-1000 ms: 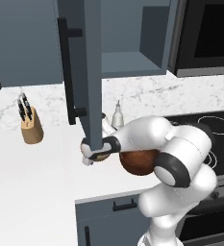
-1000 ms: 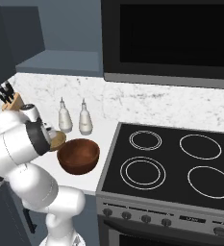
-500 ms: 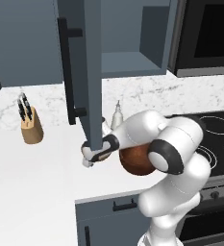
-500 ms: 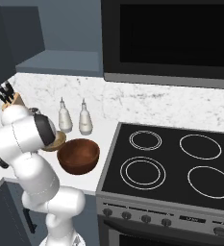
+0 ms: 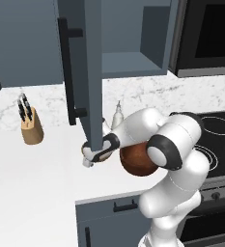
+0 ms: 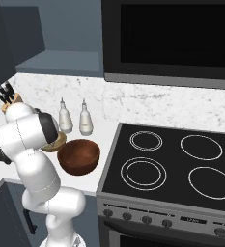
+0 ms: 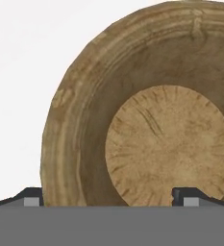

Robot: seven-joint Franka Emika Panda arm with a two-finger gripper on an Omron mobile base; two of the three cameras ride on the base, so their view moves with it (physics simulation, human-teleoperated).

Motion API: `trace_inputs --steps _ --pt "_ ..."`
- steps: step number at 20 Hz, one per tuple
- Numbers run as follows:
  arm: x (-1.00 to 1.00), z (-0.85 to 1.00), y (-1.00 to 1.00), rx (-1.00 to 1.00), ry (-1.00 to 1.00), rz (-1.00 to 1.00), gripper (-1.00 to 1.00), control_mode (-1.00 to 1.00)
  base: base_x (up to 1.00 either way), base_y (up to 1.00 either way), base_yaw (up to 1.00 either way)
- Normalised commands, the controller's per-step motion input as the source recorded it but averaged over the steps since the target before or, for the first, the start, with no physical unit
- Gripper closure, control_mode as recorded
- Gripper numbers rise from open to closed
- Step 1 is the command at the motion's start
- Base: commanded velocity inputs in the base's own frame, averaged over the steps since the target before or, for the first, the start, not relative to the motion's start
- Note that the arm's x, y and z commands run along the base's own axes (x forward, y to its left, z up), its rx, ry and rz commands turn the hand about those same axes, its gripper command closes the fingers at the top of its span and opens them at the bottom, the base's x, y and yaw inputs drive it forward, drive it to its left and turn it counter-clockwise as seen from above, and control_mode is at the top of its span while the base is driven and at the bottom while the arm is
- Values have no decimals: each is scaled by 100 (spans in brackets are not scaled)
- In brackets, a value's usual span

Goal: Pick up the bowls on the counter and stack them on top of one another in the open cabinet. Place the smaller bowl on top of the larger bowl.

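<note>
**Claw spread over the tan bowl**

As I looked down the hand camera, the gripper (image 7: 107, 197) stood wide and released, one fingertip (image 7: 31, 196) just outside the rim of the small bowl (image 7: 152, 115) and the other over its inside; I could not tell whether either touched it. That tan bowl sat upright on the white counter (image 7: 17, 57), close under the hand.

From the left base camera, the arm (image 5: 174, 144) folded low, its hand at the counter under the bottom edge of the open cabinet door (image 5: 87, 72). Just beside it, the big bowl (image 5: 135, 161) sat upright near the counter's front edge. From the right, the two bowls were next to each other, two white bottles (image 6: 75, 118) behind them, the stovetop (image 6: 172, 164) alongside. Farther left stood a knife block (image 5: 31, 128). Above, the cabinet (image 5: 133, 34) hung open.
</note>
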Motion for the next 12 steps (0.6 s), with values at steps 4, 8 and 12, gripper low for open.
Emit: trace_inputs --steps 4,8,12 --pt "0 0 0 0 0 0 100 -100 0 0 0" --pt "0 0 0 0 0 0 100 -100 0 0 0" --pt "-14 0 0 0 -2 0 100 -100 0 0 0"
